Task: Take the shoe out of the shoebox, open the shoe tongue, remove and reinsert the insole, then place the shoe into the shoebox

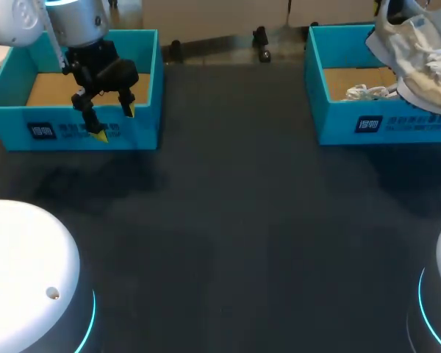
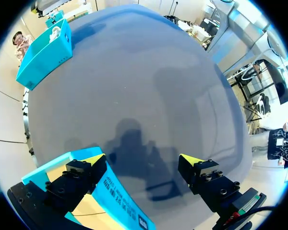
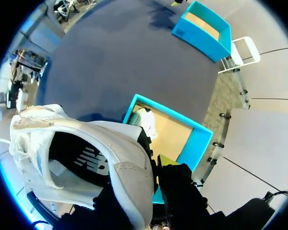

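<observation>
A white sneaker [image 1: 419, 51] hangs tilted above the right blue shoebox [image 1: 386, 129], its opening facing my right wrist camera. My right gripper [image 3: 153, 167] is shut on the sneaker [image 3: 86, 158] at its rim, one yellow tip showing beside the wall; in the head view the gripper itself is hidden. Under it lies the shoebox [image 3: 194, 143] with a second white shoe [image 3: 146, 120] inside, also seen from above as the second shoe [image 1: 364, 92]. My left gripper [image 1: 114, 121] stands open over the front wall of the left blue box [image 1: 73, 132], nothing between its fingers [image 2: 98, 160].
The left box [image 2: 120, 201] shows a brown cardboard floor. In the left wrist view the right shoebox [image 2: 43, 52] is far across the dark table [image 1: 228, 243]. Two white robot bases [image 1: 22, 272] stand at the near corners.
</observation>
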Robot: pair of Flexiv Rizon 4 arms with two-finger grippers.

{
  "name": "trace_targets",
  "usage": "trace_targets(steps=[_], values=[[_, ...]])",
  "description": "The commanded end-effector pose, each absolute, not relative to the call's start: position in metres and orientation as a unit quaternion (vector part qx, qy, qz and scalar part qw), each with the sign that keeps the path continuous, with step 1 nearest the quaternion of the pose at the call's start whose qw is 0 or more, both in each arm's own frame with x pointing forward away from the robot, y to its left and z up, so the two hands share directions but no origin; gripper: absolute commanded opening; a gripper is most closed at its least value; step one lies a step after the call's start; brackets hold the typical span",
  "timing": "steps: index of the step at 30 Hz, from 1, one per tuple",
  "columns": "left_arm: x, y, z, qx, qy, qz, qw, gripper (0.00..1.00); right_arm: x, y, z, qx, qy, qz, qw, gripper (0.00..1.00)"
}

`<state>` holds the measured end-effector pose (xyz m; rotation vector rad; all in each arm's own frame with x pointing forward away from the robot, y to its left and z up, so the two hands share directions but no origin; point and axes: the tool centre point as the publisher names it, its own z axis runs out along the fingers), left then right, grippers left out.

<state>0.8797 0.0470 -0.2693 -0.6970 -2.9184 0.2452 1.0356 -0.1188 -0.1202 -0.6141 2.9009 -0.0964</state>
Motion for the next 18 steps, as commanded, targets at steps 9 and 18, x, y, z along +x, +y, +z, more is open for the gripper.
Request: trace_targets(steps=[9,18], values=[[0.880,0.047,-0.269,-0.231,-0.967,0.080,0.066,1.00,1.086,-0.163,-0.130,-0.175,0.979,-0.058,0.083,0.00],[0.880,0.047,-0.269,-0.231,-0.967,0.080,0.066,1.00,1.131,-0.200,-0.141,-0.181,0.979,-0.065,0.059,0.00]])
